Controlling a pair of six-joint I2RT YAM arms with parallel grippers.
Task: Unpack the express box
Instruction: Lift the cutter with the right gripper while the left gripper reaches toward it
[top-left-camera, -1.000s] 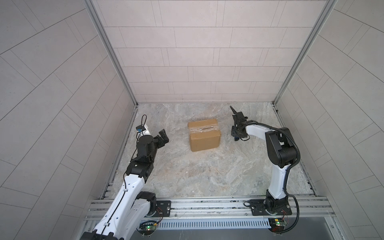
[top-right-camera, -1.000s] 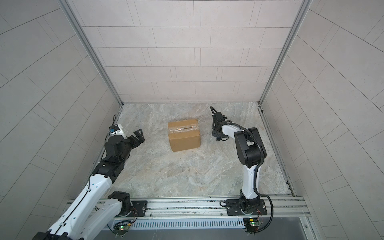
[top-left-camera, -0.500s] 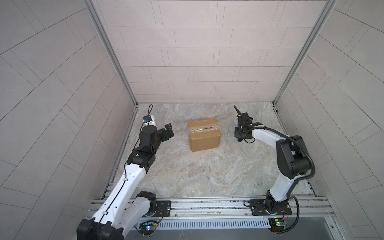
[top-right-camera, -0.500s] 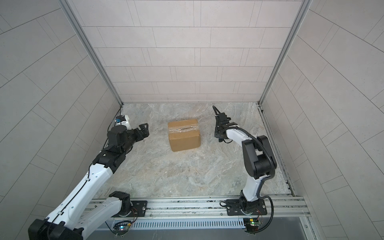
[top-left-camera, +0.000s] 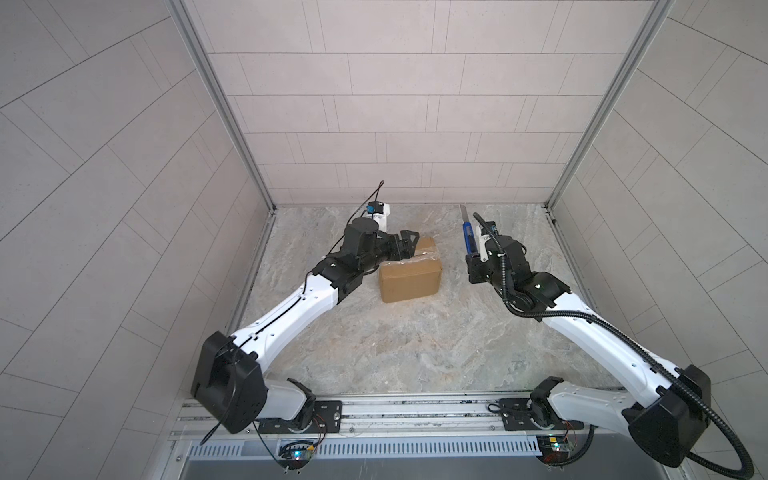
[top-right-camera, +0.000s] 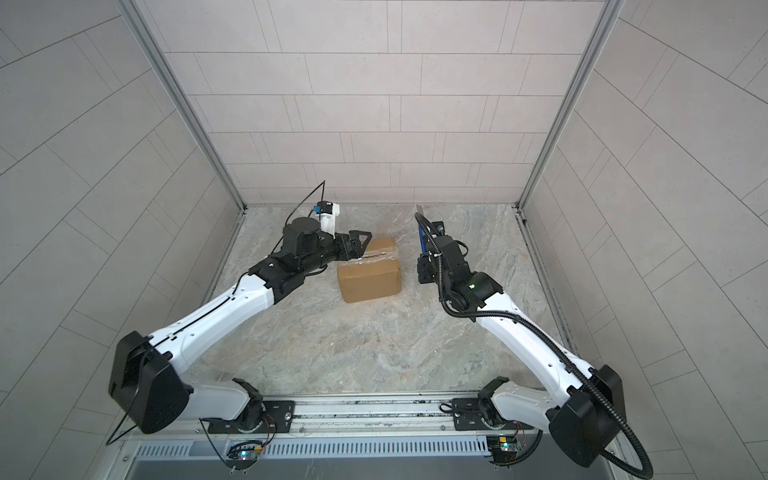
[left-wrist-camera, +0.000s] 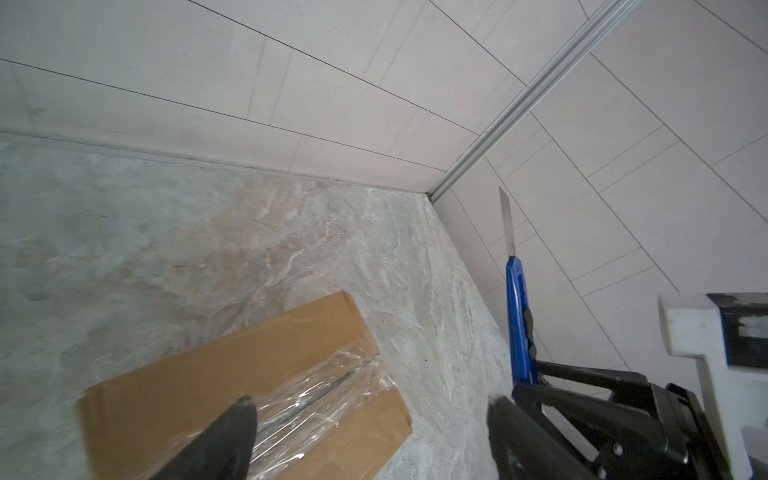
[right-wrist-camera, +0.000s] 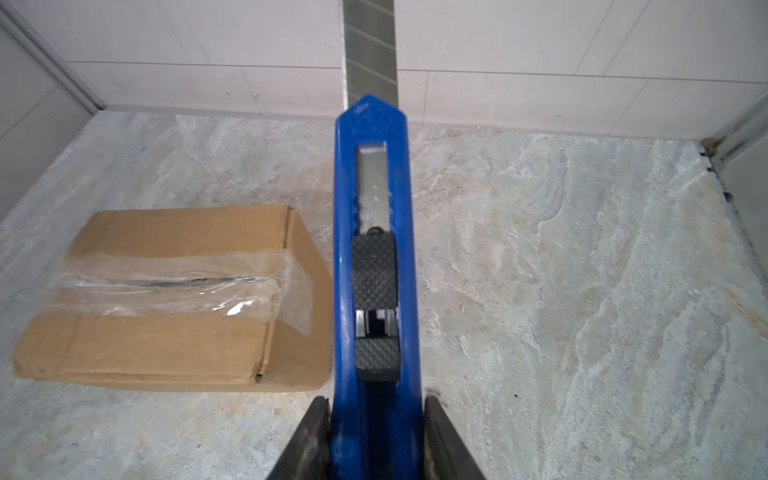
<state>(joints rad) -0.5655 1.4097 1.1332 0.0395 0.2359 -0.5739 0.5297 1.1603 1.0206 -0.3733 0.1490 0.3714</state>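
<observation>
express box (top-left-camera: 409, 279) is overhung by left gripper (top-left-camera: 409, 248), spread and empty (taped seam (right-wrist-camera: 166, 286) up) | blue knife (right-wrist-camera: 376, 249) is clamped in right gripper (right-wrist-camera: 376, 405), box apart beside it

Bright even light, soft shadows, bowed edges, slight blur

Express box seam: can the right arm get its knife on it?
Probably yes: right gripper holds the knife blade-out beside the express box, bare floor between, taped seam up. Open left gripper over the box may crowd it.

The matt cardboard express box (top-left-camera: 409, 280) bears glossy tape (right-wrist-camera: 166, 286).
</observation>
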